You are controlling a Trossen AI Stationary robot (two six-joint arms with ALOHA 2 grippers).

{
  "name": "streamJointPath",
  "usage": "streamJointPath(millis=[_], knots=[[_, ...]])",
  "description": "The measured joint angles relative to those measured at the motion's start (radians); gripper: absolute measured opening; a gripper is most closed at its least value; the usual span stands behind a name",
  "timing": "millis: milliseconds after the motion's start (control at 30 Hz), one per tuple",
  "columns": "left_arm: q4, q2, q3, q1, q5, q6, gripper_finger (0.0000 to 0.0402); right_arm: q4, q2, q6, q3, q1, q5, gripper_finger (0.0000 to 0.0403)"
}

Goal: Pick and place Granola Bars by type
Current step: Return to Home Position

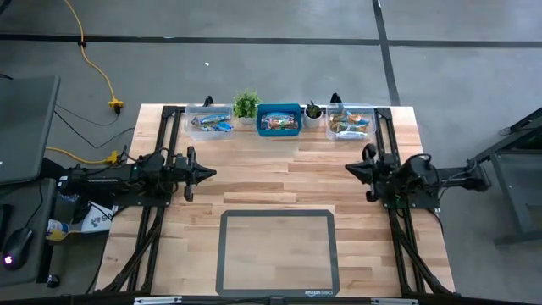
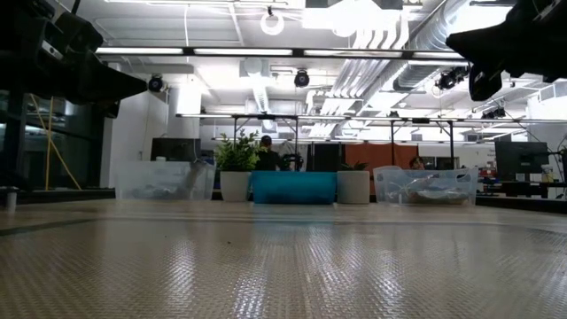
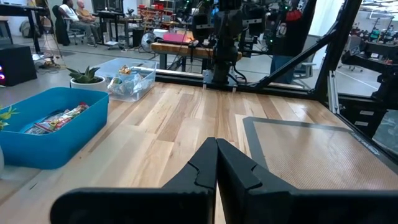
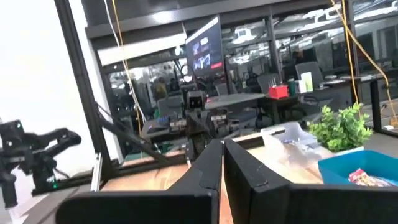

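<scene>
wooden table (image 1: 279, 182), mat (image 1: 279, 254) reading amazonbasics, granola bars (image 1: 279, 124) in bins (image 1: 279, 107)

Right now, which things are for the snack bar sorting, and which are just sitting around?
For the job: snack bars, blue bin, left clear bin, right clear bin, left gripper, right gripper (both parked, shut).
Just sitting there: big plant, small plant, yellow cable on the floor.

Legible markings: one item.
Grey rectangular mat with dark border (image 1: 279, 251), lying on the table's near edge: small white brand label (image 1: 320, 293) on its bottom border, reading "amazonbasics". Nothing else legible.
</scene>
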Motion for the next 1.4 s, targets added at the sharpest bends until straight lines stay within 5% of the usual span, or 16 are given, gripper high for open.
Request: streamJointPath(millis=[567, 1400], knots=[[0.000, 0.000, 0.000, 0.000, 0.000, 0.000, 0.0001, -0.221, 0.001, 0.069, 0.000, -0.046, -0.123, 0.0000], [0.000, 0.000, 0.000, 0.000, 0.000, 0.000, 0.0001, -0.229, 0.008, -0.081, 0.000, -0.046, -0.147, 0.0000]])
